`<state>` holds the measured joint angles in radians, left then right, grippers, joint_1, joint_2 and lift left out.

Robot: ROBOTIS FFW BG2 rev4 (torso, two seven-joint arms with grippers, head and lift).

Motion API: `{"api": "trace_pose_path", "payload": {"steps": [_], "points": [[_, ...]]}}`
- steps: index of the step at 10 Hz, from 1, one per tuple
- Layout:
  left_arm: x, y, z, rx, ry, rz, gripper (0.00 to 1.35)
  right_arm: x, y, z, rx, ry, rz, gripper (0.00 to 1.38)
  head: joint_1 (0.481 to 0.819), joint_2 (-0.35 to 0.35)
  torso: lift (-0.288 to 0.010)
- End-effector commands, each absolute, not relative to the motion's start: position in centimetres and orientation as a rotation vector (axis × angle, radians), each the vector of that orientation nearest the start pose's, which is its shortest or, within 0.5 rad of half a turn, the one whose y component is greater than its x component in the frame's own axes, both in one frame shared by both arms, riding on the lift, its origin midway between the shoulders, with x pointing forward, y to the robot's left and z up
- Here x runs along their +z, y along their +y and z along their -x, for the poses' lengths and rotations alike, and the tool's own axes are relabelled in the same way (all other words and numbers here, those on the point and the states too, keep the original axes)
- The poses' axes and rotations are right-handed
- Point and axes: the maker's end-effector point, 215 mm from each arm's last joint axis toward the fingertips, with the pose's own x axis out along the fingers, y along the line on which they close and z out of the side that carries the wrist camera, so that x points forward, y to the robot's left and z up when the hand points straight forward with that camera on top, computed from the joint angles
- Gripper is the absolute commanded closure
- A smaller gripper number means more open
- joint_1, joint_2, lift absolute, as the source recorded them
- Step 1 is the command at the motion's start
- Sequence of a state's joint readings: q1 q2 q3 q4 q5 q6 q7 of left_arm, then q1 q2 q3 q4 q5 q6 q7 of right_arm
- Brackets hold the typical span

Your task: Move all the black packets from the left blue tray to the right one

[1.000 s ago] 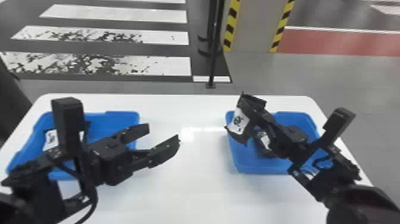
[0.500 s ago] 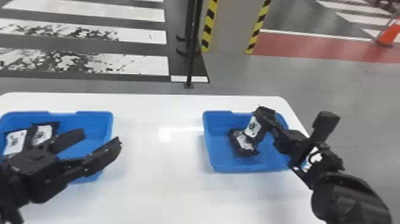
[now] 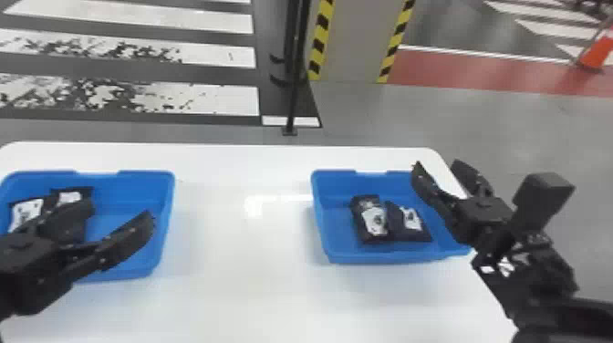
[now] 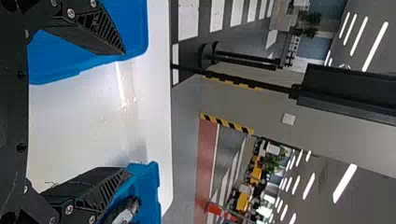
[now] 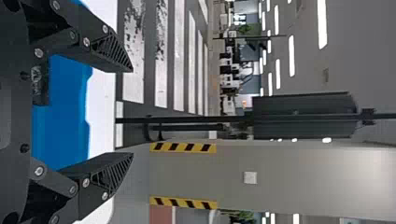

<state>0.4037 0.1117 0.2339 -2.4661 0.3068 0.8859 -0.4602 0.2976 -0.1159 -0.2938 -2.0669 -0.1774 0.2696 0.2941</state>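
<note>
You're seeing the left blue tray (image 3: 141, 174) sitting by the worktop's (image 3: 237, 283) far left corner, two black packets (image 3: 26, 212) lying together toward its left side; your left gripper (image 3: 121, 212) is hanging over that tray, fingers spread apart; your right blue tray (image 3: 333, 246) is sitting near the worktop's right edge, two more packets (image 3: 374, 221) lying side by side inside; your right gripper (image 3: 437, 164) is hovering near the worktop's far right corner, fingers also apart
</note>
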Motion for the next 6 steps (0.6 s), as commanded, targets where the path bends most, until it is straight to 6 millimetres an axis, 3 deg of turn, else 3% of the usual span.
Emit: {"api": "trace_pose_path", "payload": {"steps": [1,3,6], "points": [[-30.3,22.0,-42.6,-0.378,0.366,0.136,0.16,-24.7,-30.4,-47.3,0.126,-0.041,0.008,0.18,0.695,-0.167,-0.14],[-31.2,24.0,-43.3,-0.3,0.386,0.108,0.16,-22.8,-23.9,-45.0,0.268,-0.074,-0.093,0.18,0.695,-0.096,-0.14],[-34.6,27.2,-46.6,-0.189,0.452,0.092,0.16,-24.0,-17.4,-43.2,0.434,-0.035,-0.222,0.18,0.695,0.072,-0.14]]}}
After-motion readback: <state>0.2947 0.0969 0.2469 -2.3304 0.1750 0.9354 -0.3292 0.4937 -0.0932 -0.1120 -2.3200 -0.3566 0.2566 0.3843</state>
